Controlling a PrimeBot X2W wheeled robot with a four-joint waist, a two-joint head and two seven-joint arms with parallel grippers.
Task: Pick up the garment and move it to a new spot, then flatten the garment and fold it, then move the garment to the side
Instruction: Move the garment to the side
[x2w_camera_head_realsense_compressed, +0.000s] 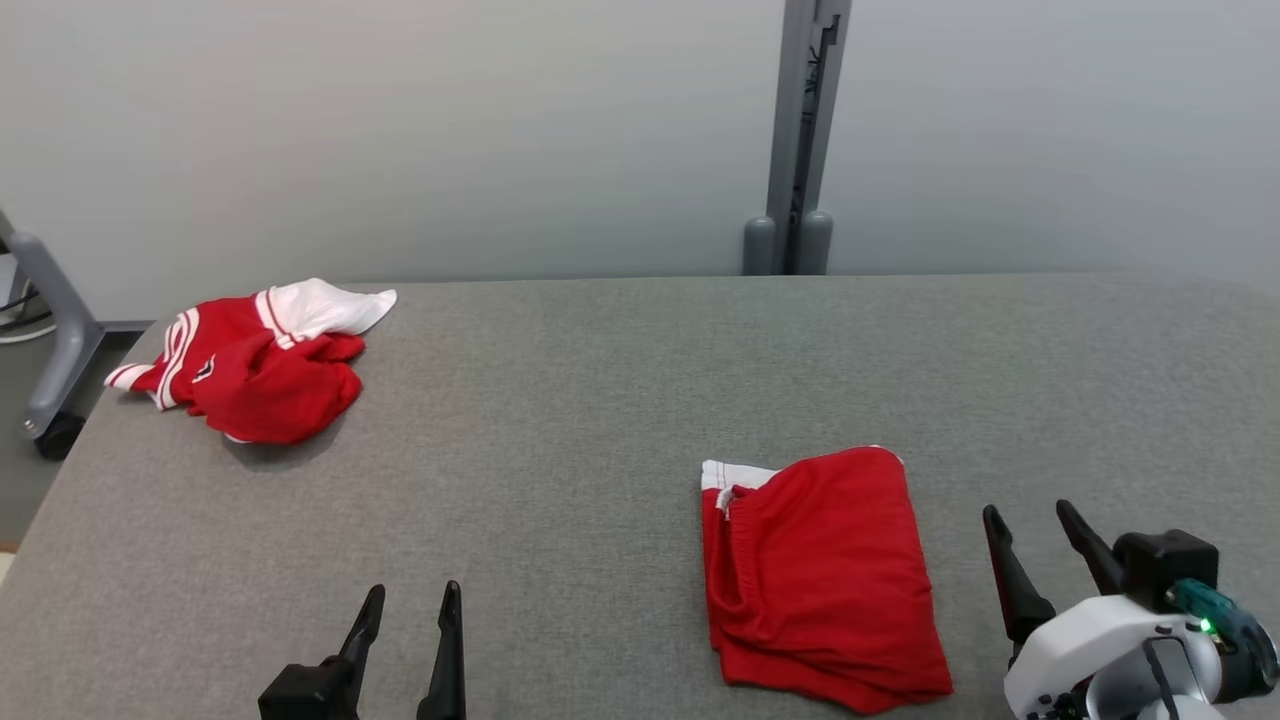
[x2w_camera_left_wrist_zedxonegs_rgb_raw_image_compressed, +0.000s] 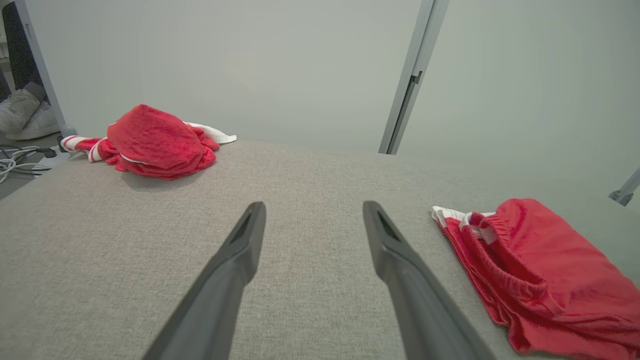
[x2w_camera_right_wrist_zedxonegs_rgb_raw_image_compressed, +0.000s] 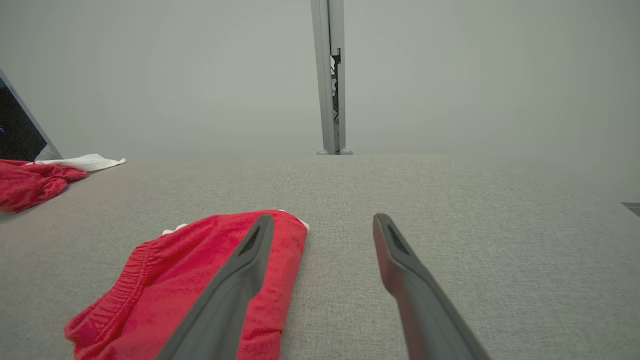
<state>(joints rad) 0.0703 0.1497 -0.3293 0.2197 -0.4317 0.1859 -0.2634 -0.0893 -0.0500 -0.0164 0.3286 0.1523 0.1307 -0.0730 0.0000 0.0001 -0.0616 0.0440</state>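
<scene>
**Both end effectors spread, two red garments on the tabletop**

Nearest, the left end effector (x2w_camera_head_realsense_compressed: 413, 592) at 7 o'clock and the right end effector (x2w_camera_head_realsense_compressed: 1028, 512) at 4 o'clock have their fingers spread and grip nothing. The folded red shorts (x2w_camera_head_realsense_compressed: 820, 580) lie flat at 5 o'clock, just beside the right one. Farther off, at 10 o'clock, the crumpled red-and-white garment (x2w_camera_head_realsense_compressed: 250, 365) sits near the grey tabletop's (x2w_camera_head_realsense_compressed: 600, 400) corner. A grey post (x2w_camera_head_realsense_compressed: 800, 140) stands at 12 o'clock.
</scene>
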